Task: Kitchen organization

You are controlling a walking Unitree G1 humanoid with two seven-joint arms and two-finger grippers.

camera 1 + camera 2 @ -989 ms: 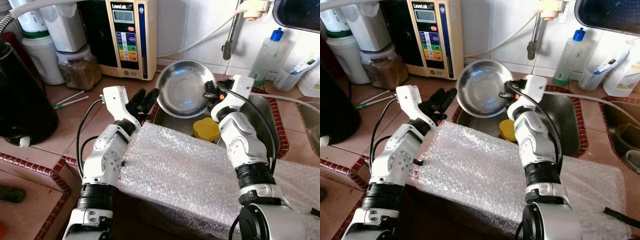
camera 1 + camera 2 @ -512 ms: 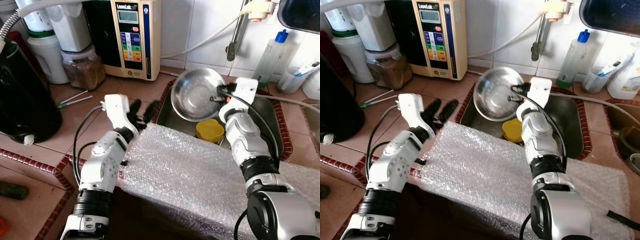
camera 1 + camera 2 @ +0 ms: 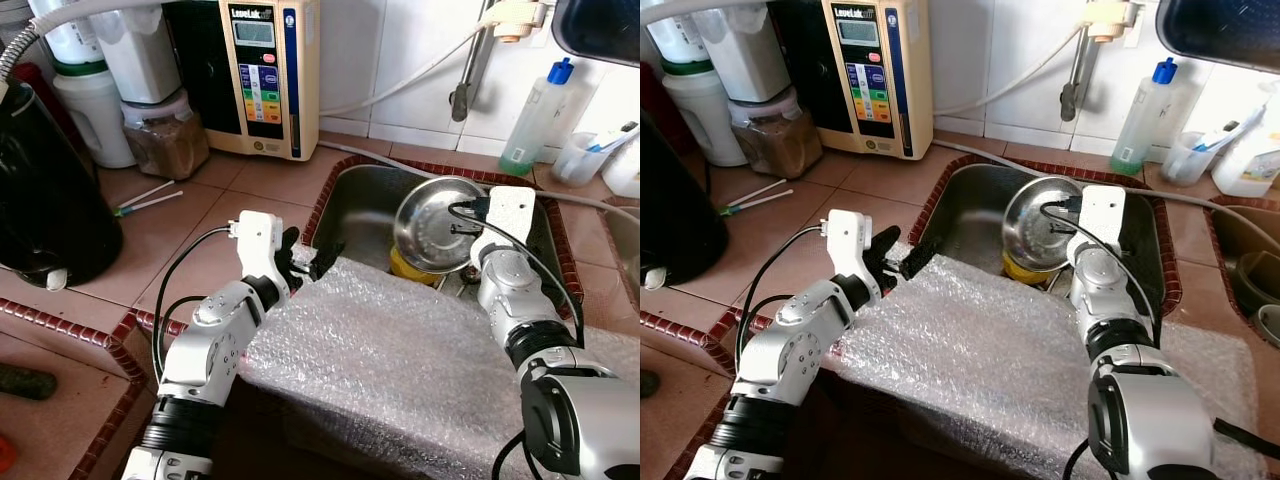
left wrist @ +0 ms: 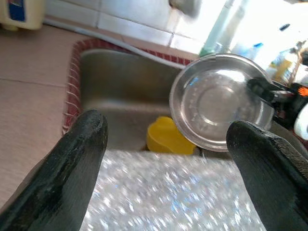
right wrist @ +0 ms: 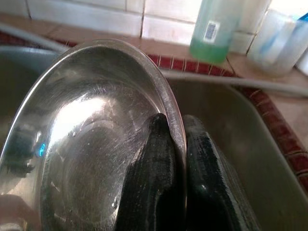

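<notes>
My right hand (image 3: 462, 212) pinches the rim of the steel bowl (image 3: 436, 225), holding it tilted on edge over the sink (image 3: 360, 205), hollow facing me. My left hand (image 3: 898, 262), fingers spread wide, hovers over the bubble wrap (image 3: 400, 370).

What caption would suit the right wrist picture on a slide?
Right gripper pinching the rim of a steel bowl above the sink.

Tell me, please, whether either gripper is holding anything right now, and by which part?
The right gripper pinches the steel bowl by its rim, one finger inside and one outside. The left gripper is open and holds nothing.
</notes>
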